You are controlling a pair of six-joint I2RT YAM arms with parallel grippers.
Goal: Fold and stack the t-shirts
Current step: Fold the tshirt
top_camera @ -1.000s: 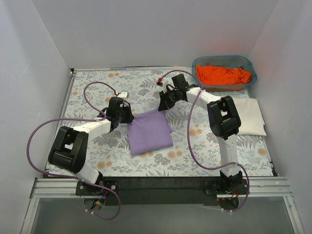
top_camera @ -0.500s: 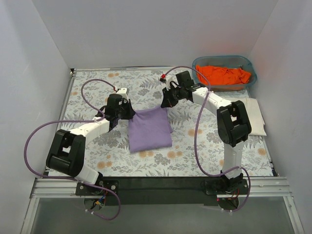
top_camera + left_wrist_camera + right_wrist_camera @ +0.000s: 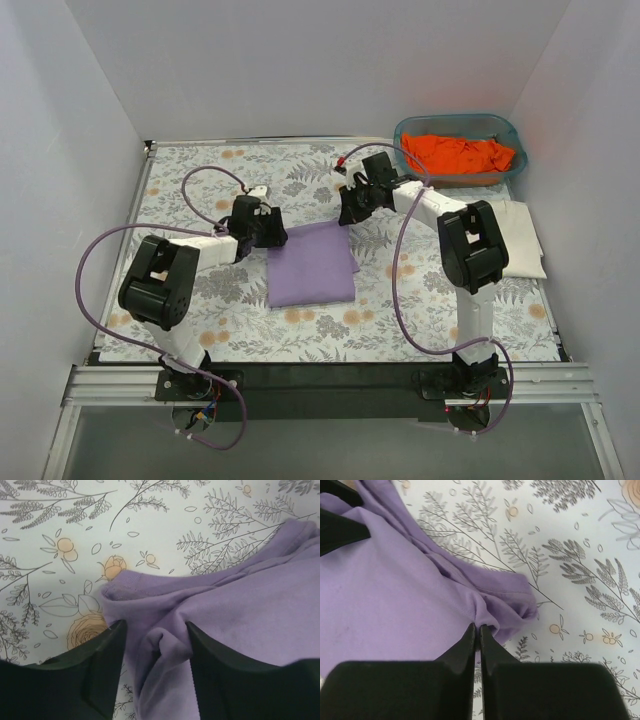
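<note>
The lavender-purple t-shirt (image 3: 310,265) lies folded into a rectangle on the floral tablecloth at mid-table. My left gripper (image 3: 271,233) is at its far left corner. In the left wrist view its jaws (image 3: 155,645) stand apart, with a loose fold of the lavender cloth (image 3: 250,610) between them. My right gripper (image 3: 346,214) is at the far right corner. In the right wrist view it (image 3: 479,628) is pinched shut on the edge of the lavender cloth (image 3: 385,595). The orange t-shirt (image 3: 460,152) lies in the basket. The cream-white folded t-shirt (image 3: 515,240) lies at the right.
The teal plastic basket (image 3: 408,130) stands at the far right corner. White walls close in the table on the left, back and right. Purple cables loop over both arms.
Both grippers moved slightly right and away, dragging the lavender shirt's far edge with them. The shirt now lies squarer to the table. The left arm's elbow has swung in.
</note>
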